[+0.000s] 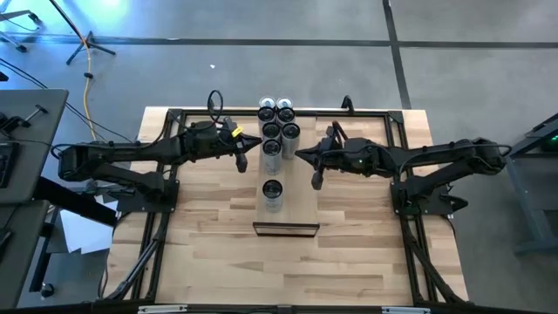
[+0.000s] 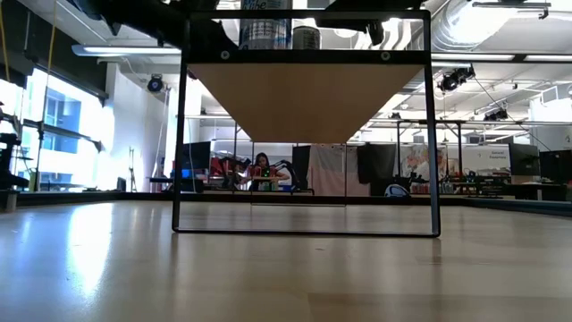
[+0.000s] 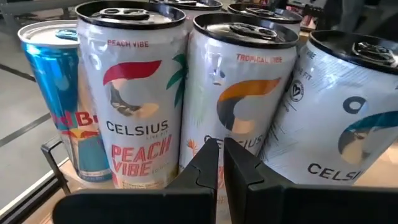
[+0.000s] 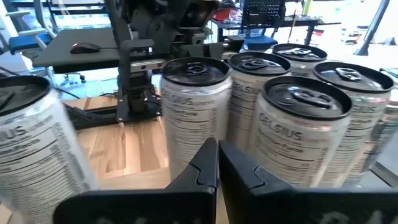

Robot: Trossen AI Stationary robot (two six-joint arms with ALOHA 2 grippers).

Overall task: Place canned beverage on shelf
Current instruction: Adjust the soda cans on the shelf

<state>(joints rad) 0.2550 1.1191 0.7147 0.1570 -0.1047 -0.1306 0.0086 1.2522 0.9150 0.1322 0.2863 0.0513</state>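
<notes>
On the shelf [image 1: 285, 205], a cluster of cans [image 1: 278, 126] crowds its far end and a lone can [image 1: 273, 194] stands nearer the near edge, likely spaced to fill rows, while the left gripper [image 1: 242, 162] and right gripper [image 1: 316, 180] flank the cluster, jaws clenched on nothing.

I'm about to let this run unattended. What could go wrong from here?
The cans stand tightly clustered at the shelf's far end, so a reach for one may tip its neighbours. Both shut hands, left and right, flank the cluster closely; either could clip it. The lone can stands apart on the raised shelf; it could fall off.
</notes>
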